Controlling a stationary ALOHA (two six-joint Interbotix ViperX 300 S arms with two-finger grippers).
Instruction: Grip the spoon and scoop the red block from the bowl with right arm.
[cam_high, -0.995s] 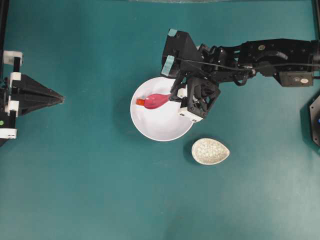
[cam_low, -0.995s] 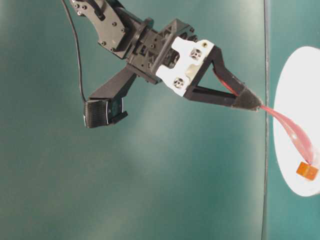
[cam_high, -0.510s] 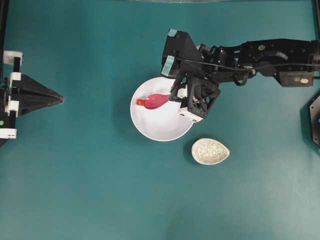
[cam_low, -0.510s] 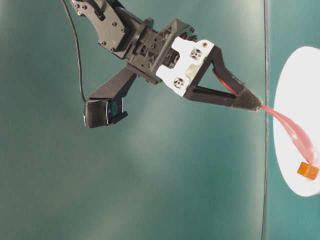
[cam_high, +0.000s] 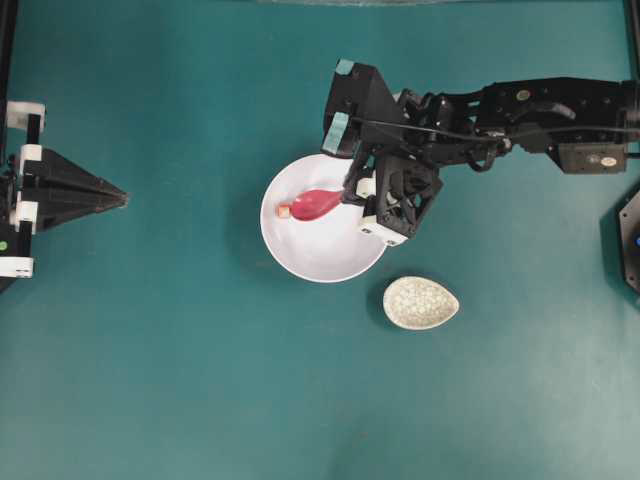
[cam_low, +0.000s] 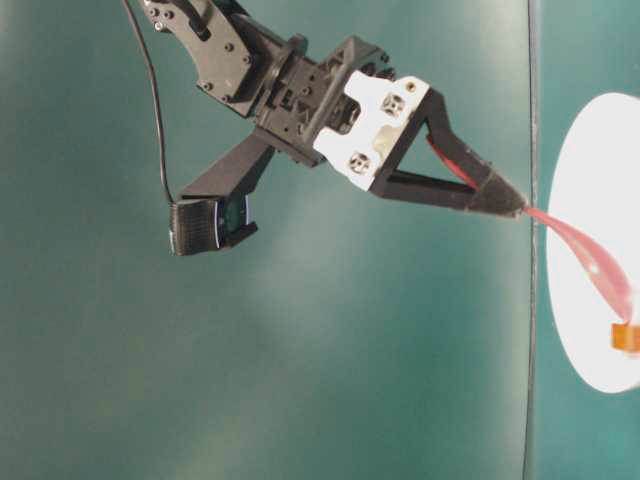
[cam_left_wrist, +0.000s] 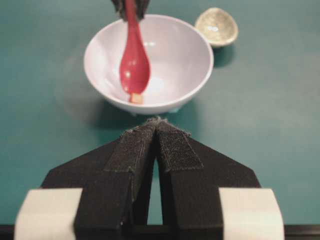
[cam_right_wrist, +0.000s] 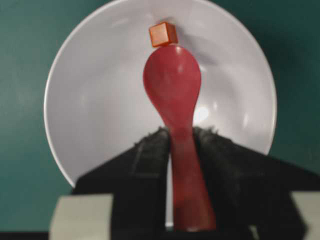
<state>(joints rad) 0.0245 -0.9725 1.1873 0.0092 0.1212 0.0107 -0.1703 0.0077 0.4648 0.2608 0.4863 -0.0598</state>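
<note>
My right gripper (cam_right_wrist: 181, 134) is shut on the handle of the magenta-pink spoon (cam_right_wrist: 173, 85), holding it over the white bowl (cam_right_wrist: 95, 100). In the overhead view that gripper (cam_high: 350, 195) sits at the bowl's (cam_high: 330, 255) right rim and the spoon (cam_high: 316, 203) points left. The red block (cam_right_wrist: 163, 34) rests on the bowl's inner wall, touching the tip of the spoon's scoop. From the left wrist view the block (cam_left_wrist: 135, 98) shows just under the spoon (cam_left_wrist: 134, 67) tip. My left gripper (cam_left_wrist: 156, 121) is shut and empty, short of the bowl (cam_left_wrist: 195, 50). It rests at the table's left edge (cam_high: 120, 198).
A small speckled egg-shaped dish (cam_high: 420, 302) lies just right of and below the bowl. The right arm (cam_high: 520, 115) stretches in from the right edge. A black fixture (cam_high: 630, 240) sits at the far right.
The spoon has pushed the red block slightly rightward and down the bowl's left inner wall; the block now sits at the scoop's tip. The left arm has not moved.
</note>
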